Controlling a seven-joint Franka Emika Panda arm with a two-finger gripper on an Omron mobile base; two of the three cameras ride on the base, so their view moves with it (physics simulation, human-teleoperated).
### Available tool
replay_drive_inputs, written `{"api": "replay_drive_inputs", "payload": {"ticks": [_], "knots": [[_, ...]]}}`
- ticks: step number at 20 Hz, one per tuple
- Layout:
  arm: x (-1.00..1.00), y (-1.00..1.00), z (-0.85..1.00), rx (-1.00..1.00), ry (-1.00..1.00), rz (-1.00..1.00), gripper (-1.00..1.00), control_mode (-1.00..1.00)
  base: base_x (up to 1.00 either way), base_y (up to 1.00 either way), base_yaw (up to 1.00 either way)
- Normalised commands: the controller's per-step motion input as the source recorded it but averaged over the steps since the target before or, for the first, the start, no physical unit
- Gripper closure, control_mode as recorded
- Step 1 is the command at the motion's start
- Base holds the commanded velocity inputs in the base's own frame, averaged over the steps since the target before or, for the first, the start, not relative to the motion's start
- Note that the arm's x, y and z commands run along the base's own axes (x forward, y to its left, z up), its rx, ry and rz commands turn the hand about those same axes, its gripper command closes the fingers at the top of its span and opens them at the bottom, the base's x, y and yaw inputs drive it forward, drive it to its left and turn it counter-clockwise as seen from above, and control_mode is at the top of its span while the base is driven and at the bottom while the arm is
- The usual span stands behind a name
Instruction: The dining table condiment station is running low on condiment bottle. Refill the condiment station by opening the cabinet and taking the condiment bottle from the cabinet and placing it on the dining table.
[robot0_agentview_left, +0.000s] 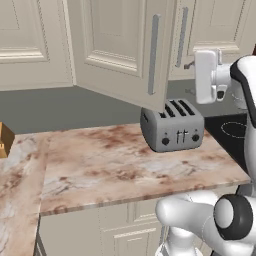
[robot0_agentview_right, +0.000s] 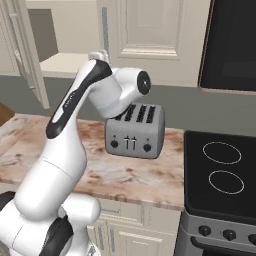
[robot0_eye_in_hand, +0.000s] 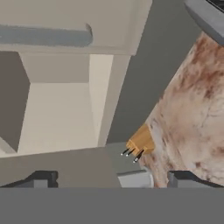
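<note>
The cabinet's cream panelled door (robot0_agentview_left: 120, 45) stands swung open over the counter, its silver bar handle (robot0_agentview_left: 154, 55) facing me. My gripper (robot0_agentview_left: 190, 78) hangs open beside that door, above the toaster, with nothing between its fingers. In the hand view the two dark fingertips (robot0_eye_in_hand: 41, 179) sit wide apart at the bottom, and the gripper (robot0_eye_in_hand: 113, 180) looks into the open cabinet (robot0_eye_in_hand: 57, 113), where a pale bare shelf shows. The same open cabinet (robot0_agentview_right: 62, 62) appears at the left of the right base view. The condiment bottle and the dining table are out of view.
A grey four-slot toaster (robot0_agentview_left: 172, 125) stands on the marble counter (robot0_agentview_left: 100, 165) just below the hand. A black stovetop (robot0_agentview_right: 220, 175) lies to the right. A wooden knife block (robot0_agentview_left: 4, 140) sits at the counter's far left. A dark appliance (robot0_agentview_right: 232, 45) hangs above the stove.
</note>
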Motion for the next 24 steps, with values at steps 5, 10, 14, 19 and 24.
{"api": "replay_drive_inputs", "payload": {"ticks": [5, 10, 14, 19, 24], "knots": [[0.23, 0.21, 0.00, 0.02, 0.21, 0.17, -1.00, -1.00, 0.00, 0.00, 0.00], [0.29, 0.34, 0.00, 0.00, 0.15, 0.13, -1.00, -1.00, 0.00, 0.00, 0.00], [0.10, 0.52, 0.00, 0.00, 0.09, 0.11, -1.00, -1.00, 0.00, 0.00, 0.00], [0.00, 0.60, 0.00, 0.00, 0.03, 0.09, -1.00, -1.00, 0.00, 0.00, 0.00], [0.00, 0.69, 0.00, 0.00, 0.03, 0.05, -1.00, -1.00, 0.00, 0.00, 0.00]]}}
